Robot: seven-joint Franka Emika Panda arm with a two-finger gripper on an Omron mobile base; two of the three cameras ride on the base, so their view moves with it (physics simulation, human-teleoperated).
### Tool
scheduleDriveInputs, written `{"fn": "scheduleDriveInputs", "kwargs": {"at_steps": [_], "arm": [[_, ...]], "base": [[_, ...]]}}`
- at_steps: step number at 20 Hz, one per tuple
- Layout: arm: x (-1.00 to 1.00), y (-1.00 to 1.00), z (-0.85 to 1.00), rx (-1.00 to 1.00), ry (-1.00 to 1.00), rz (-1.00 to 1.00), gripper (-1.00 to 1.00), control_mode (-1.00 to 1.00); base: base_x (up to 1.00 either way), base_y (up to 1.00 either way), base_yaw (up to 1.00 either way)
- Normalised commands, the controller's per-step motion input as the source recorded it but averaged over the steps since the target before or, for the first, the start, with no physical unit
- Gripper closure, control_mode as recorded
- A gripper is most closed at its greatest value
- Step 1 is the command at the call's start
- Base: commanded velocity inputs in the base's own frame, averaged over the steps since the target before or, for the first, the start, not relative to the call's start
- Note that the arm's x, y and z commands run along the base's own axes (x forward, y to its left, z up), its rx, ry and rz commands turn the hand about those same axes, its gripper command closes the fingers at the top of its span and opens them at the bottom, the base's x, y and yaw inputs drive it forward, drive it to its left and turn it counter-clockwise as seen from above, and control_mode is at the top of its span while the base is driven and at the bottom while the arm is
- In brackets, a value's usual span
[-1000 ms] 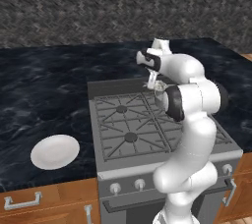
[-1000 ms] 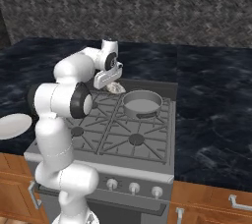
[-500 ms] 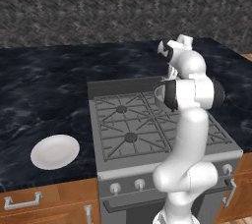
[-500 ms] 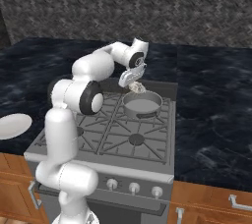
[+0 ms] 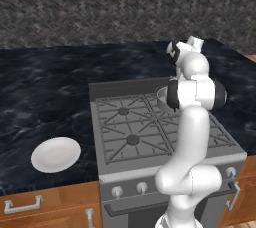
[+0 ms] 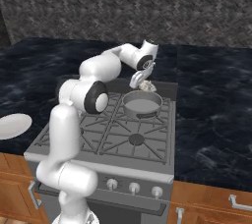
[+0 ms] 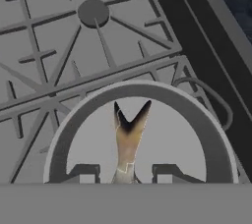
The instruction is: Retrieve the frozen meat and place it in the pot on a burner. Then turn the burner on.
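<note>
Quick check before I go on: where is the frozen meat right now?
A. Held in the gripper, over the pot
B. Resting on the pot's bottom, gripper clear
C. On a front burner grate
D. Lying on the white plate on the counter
A. In the hand view the frozen meat sits between the fingertips of the gripper with the pot ringed beneath it; the right base view shows it held over the pot.

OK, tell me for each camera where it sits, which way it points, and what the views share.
Left base view: behind the arm's left, facing forward and down over the stove, plate on the counter; arm rises lower right.
Right base view: behind its right, same stove; arm rises lower left, gripper holding the fish over the pot.
Hand view: on the hand, looking down past the fingertips at fish and pot.
Shared: stove and pot.
</note>
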Motion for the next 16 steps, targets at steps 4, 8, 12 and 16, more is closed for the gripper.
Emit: {"fn": "scheduleDriveInputs", "kwargs": {"at_steps": [4, 8, 12, 16], "arm": [[0.08, -0.25, -0.41, -0.14, -0.02, 0.0, 1.0, -1.0], [0.18, 0.0, -0.33, -0.24, 0.13, 0.0, 1.0, -1.0], [0.11, 0.03, -0.03, -0.05, 0.08, 0.0, 1.0, -1.0], [0.19, 0.05, -0.14, 0.0, 0.04, 0.0, 1.0, -1.0]], "base": [[0.0, 0.0, 0.0], [0.0, 0.0, 0.0], [0.0, 0.0, 0.0], [0.0, 0.0, 0.0]]}}
